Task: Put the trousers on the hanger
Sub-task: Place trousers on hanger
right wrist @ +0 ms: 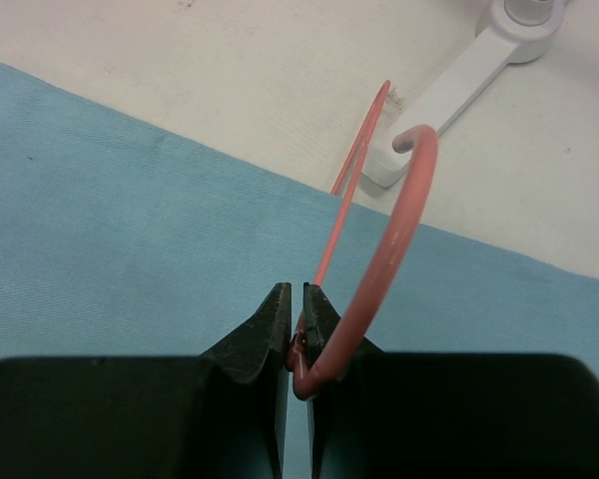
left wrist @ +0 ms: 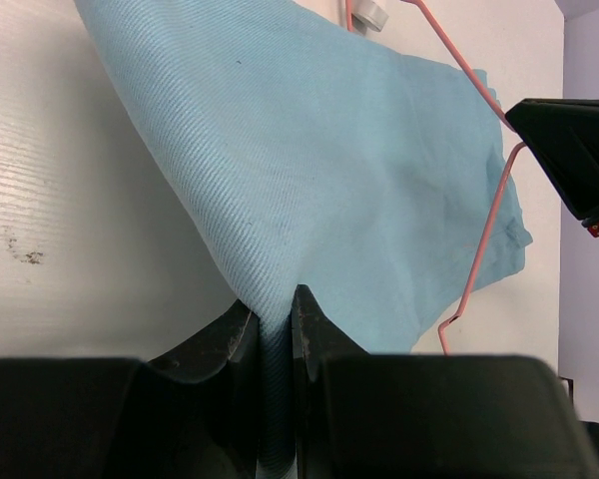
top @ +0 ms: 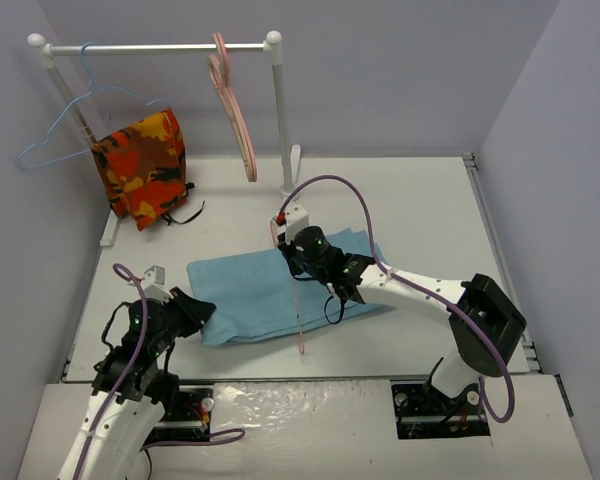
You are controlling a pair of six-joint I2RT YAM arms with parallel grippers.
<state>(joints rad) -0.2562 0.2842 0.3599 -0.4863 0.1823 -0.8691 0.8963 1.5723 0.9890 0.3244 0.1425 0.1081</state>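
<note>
The light blue-teal trousers (top: 250,295) lie folded flat in the middle of the table. My left gripper (top: 206,312) is shut on their near left corner, and the cloth is pinched between the fingers in the left wrist view (left wrist: 276,317). My right gripper (top: 294,250) is shut on the neck of the salmon-pink wire hanger (top: 300,325), just below its hook (right wrist: 399,225). The hanger lies over the trousers (right wrist: 110,210), and its wire body runs toward the table's near edge. In the left wrist view the hanger (left wrist: 484,235) crosses the trousers' (left wrist: 309,150) far end.
A white clothes rack (top: 160,47) stands at the back with its post (top: 281,110) and foot (right wrist: 469,65) just behind the trousers. On it hang a blue wire hanger (top: 68,125), an orange patterned cloth (top: 140,165) and thicker pink and beige hangers (top: 236,110).
</note>
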